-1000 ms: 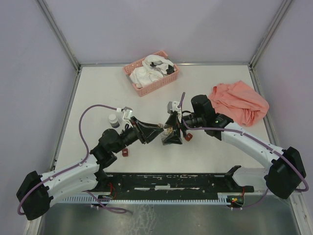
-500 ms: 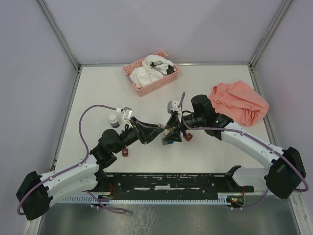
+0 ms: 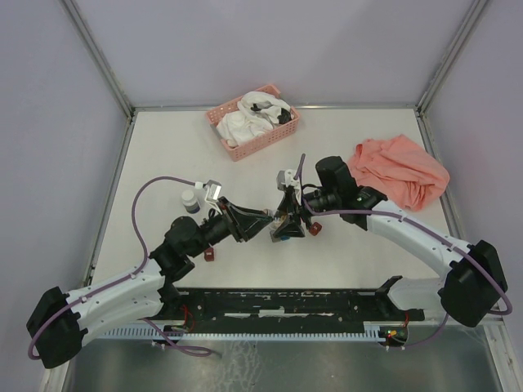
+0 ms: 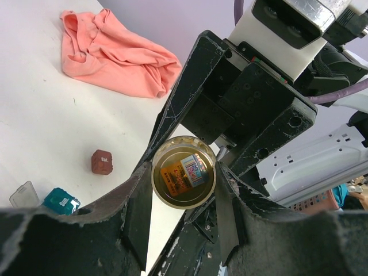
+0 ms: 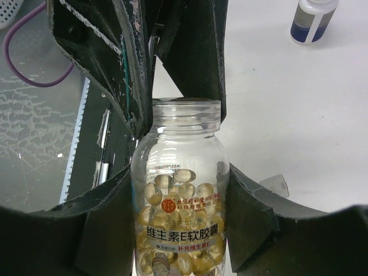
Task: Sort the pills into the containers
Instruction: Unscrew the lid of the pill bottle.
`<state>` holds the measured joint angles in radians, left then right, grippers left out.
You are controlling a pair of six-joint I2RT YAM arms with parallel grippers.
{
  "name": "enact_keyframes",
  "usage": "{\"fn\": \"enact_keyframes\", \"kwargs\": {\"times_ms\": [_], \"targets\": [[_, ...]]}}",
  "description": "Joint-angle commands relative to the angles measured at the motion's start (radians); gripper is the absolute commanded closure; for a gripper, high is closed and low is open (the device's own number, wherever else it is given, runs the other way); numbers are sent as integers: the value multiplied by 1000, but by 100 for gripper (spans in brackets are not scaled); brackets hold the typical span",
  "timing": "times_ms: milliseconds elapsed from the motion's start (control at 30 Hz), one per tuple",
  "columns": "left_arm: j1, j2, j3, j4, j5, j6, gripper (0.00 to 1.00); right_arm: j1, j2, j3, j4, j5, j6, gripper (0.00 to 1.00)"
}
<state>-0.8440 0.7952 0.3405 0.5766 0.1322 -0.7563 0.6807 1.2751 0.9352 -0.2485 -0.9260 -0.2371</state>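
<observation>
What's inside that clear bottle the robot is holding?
Shiny yellow pills are piled inside the bottle, and the part near its neck looks empty. The label covers some of them, so the whole pile cannot be seen.

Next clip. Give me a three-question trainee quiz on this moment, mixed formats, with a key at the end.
1. True or false: neither gripper holds the pill jar.
2. What lies at the far right of the table? A) blue towel B) salmon cloth C) white plate
3. Fill in: in the left wrist view, the small box nearest the cloth is ____.
Key: 1 false, the right gripper and the left gripper both clamp it. 2 B. 3 dark red.
</observation>
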Motion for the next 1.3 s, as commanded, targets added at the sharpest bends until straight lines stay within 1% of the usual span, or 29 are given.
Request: {"fn": "enact_keyframes", "kwargs": {"times_ms": [0, 33, 67, 133, 267, 333, 567, 700, 800, 933, 1000, 1067, 1267], "targets": [[-1, -23, 11, 85, -18, -33, 97, 5, 4, 44, -33, -54, -24, 56], [-1, -23, 11, 85, -20, -35, 97, 6, 4, 42, -33, -53, -24, 48], [-1, -22, 11, 85, -23, -36, 97, 5, 4, 42, -31, -52, -22, 43], [0, -24, 10, 85, -23, -38, 97, 6, 0, 40, -27, -45, -16, 36], [-2, -28, 8, 85, -27, -40, 97, 5, -4, 33, -10, -36, -2, 27], [-1, -28, 8, 85, -28, -40, 97, 5, -6, 31, -4, -32, 4, 24], [0, -20, 13, 84, -25, -39, 97, 6, -11, 23, 26, -32, 41, 24], [-1, -18, 17, 84, -26, -40, 97, 4, -15, 9, 72, -31, 89, 26], [-1, -18, 17, 80, -28, -39, 97, 4, -16, 8, 79, -30, 103, 28], [0, -17, 19, 80, -31, -38, 97, 4, -13, 7, 79, -30, 104, 36], [-1, -18, 20, 79, -30, -38, 97, 4, -9, 9, 73, -32, 100, 37], [-1, -20, 20, 79, -29, -40, 97, 4, -5, 14, 63, -32, 92, 37], [-1, -28, 13, 79, -35, -42, 97, 4, 1, 22, 43, -33, 78, 31]]}}
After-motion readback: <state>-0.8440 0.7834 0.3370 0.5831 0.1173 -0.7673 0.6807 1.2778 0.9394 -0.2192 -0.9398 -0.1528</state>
